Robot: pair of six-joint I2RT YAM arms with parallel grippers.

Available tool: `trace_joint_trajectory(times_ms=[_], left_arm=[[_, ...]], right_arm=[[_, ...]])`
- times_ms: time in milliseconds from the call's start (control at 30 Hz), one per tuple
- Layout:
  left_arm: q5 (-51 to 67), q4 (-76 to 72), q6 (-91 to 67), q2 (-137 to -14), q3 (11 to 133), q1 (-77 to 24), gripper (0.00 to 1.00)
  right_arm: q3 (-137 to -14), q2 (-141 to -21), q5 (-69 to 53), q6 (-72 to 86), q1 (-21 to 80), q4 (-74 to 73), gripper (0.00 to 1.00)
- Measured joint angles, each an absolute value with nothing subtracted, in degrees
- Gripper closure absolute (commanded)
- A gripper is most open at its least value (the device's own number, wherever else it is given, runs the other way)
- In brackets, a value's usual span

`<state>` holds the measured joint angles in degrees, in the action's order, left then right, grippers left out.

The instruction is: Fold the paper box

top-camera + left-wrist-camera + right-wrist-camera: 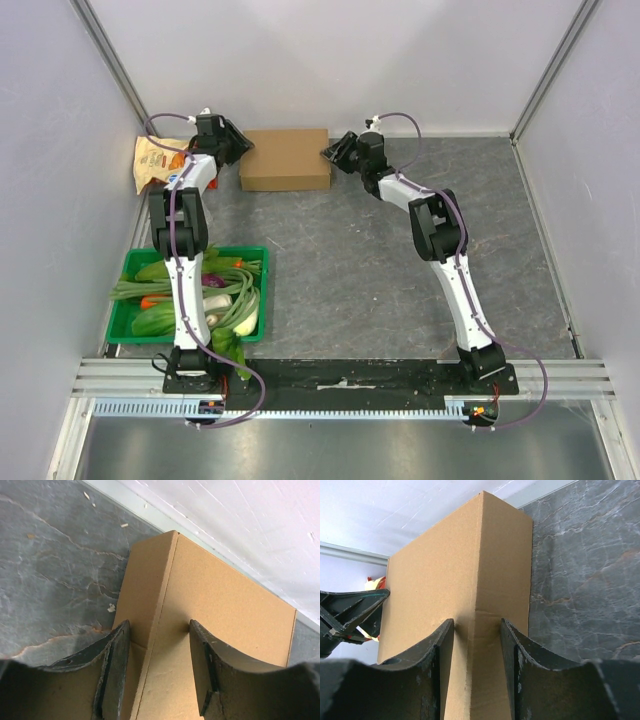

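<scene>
Table (400, 250): paper box (286, 158) sat at the far edge, left of centre, looking closed up. Judged it light, stiff corrugated, would crease if pinched hard; best held at the 2 short ends, on the fold edges. Left gripper (157, 630) was spread, straddling the left-end top edge; right gripper (475, 625) was spread likewise at the right end. Contact with board: couldn't tell.

White shells and black joints on both the left arm (181, 262) and the right arm (447, 250). A purple cable (258, 385) loops out at 4 o'clock from the black left base (192, 368). Up close, the left fingers (112, 665) and right fingers (512, 670) are matte black and curved, with pale scuffed edges.
</scene>
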<state>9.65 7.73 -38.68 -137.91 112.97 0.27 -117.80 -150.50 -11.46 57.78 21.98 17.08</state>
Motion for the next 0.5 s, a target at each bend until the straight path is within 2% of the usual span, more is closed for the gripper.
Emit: trace_joint_trajectory(times_ms=[100, 167, 233, 433, 500], left_arm=[[9.5, 7.7, -37.8, -138.6, 114.1, 0.7, 0.39], [9.2, 7.8, -37.2, -138.8, 114.4, 0.9, 0.33], [9.4, 7.9, -36.9, -139.0, 114.5, 1.2, 0.25], [9.6, 9.8, -34.8, -139.0, 115.8, 1.4, 0.20], [9.5, 11.8, -33.9, -139.0, 117.6, 1.3, 0.20]], right_arm=[[-117.9, -150.7, -10.4, 58.8, 22.8, 17.7, 0.48], [-117.9, -150.7, -10.0, 59.0, 23.4, 18.0, 0.44], [-117.9, -150.7, -10.0, 59.1, 23.8, 18.4, 0.35], [-117.9, -150.7, -10.5, 59.0, 24.6, 19.5, 0.16], [-117.2, -150.1, -10.7, 58.3, 24.8, 18.9, 0.14]])
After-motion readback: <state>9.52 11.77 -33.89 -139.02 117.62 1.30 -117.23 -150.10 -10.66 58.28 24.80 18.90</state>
